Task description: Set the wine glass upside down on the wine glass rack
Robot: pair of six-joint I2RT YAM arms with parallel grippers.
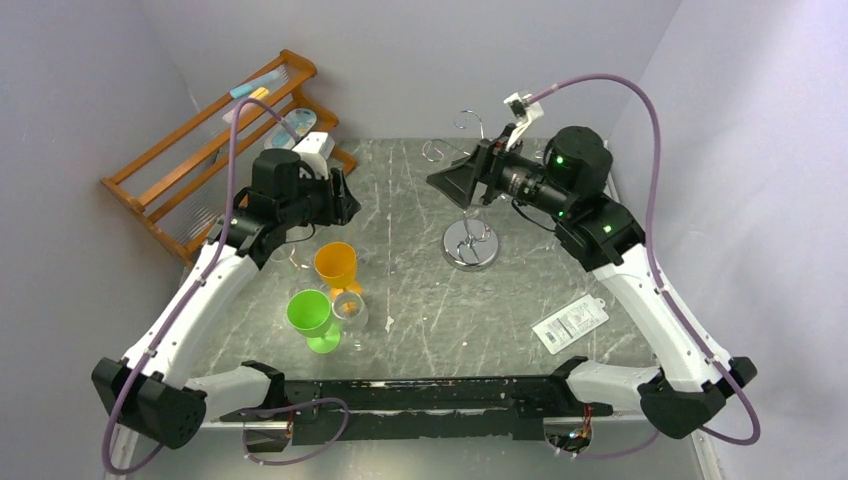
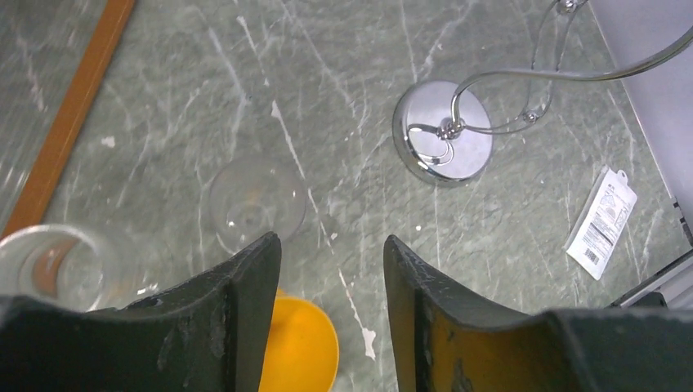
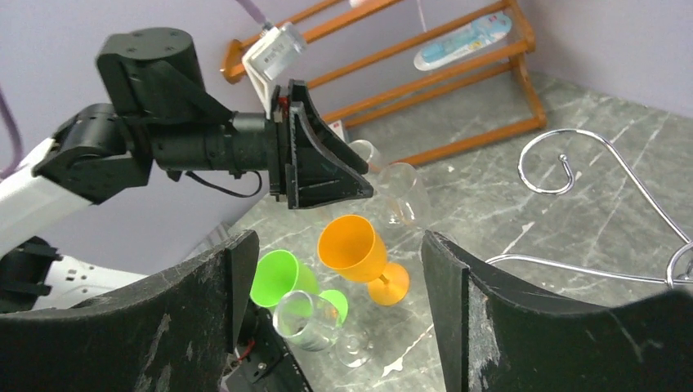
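Observation:
The silver wire rack [image 1: 470, 243] stands mid-table on its chrome base [image 2: 443, 131], and its curled arms [image 3: 572, 163] spread at the right. An orange glass [image 1: 336, 265], a green glass [image 1: 310, 315] and a clear wine glass [image 1: 350, 310] stand upright at front left. A second clear glass [image 3: 402, 196] sits just past my left gripper's tips, near the shelf. My left gripper [image 2: 331, 238] hangs above the orange glass [image 2: 302, 347], jaws partly closed with the glass and table showing between them. My right gripper [image 3: 335, 237] hovers open and empty beside the rack's top [image 1: 450, 185].
An orange-brown wooden shelf [image 1: 220, 140] stands at the back left against the wall, with a blue packaged item [image 3: 462, 41] on it. A white labelled packet [image 1: 570, 323] lies at front right. Walls close in the table on the left, back and right.

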